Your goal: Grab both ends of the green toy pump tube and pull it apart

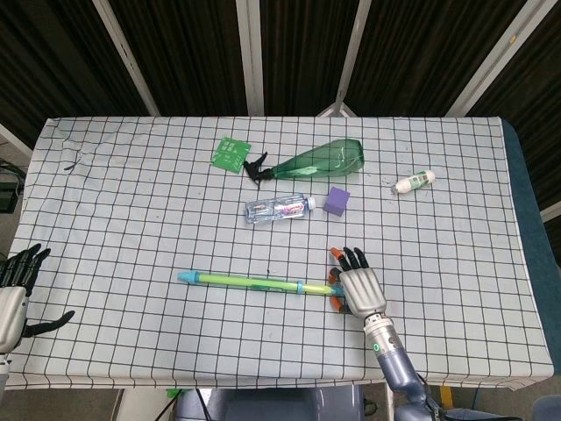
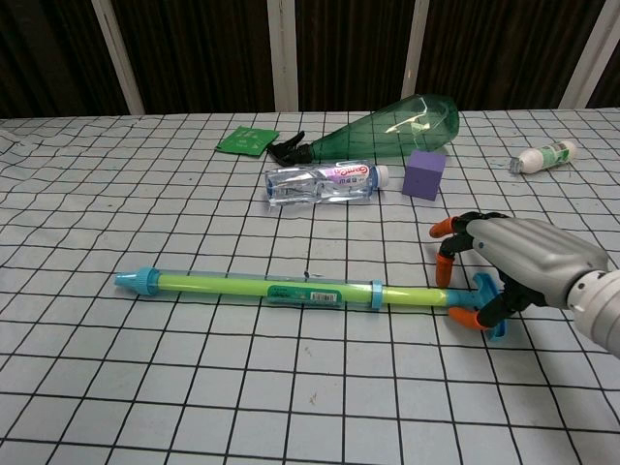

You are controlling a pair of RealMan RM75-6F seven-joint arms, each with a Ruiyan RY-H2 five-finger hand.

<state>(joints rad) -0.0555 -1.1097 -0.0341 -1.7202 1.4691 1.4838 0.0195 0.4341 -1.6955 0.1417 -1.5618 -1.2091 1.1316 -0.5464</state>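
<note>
The green toy pump tube (image 1: 250, 282) (image 2: 281, 288) lies flat across the near middle of the table, with a blue cap at its left end and a blue T-handle (image 2: 487, 300) at its right end. My right hand (image 1: 361, 291) (image 2: 523, 257) hovers over that handle end. Its fingers are apart, with the orange-tipped fingers beyond the rod and the thumb on the near side by the handle, and no grip is closed on it. My left hand (image 1: 13, 298) shows only in the head view, spread open over the table's left edge and far from the tube.
Behind the tube lie a flattened clear water bottle (image 1: 279, 209) (image 2: 325, 182), a purple cube (image 1: 337, 201) (image 2: 424, 174), a green spray bottle (image 1: 316, 160) (image 2: 387, 131), a green card (image 1: 230, 151) and a small white bottle (image 1: 414, 182) at the right.
</note>
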